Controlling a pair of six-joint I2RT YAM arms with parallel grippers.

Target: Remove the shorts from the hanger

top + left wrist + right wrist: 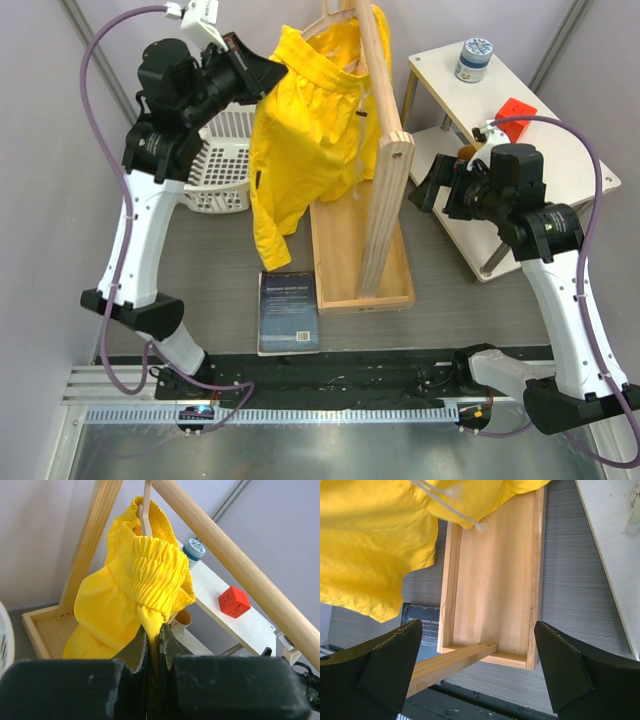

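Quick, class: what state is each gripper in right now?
Left gripper: closed on the bright yellow, wrinkled fabric shorts.
Right gripper: open, holding nothing.

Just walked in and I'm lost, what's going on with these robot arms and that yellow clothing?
The left tool is shut on the gathered waistband of the bright yellow fabric shorts, which hang on the thin light-wood hanger at the thick wooden rack. The shorts are not yet off the hanger. The right tool is open above the rack's wooden tray base, holding nothing.
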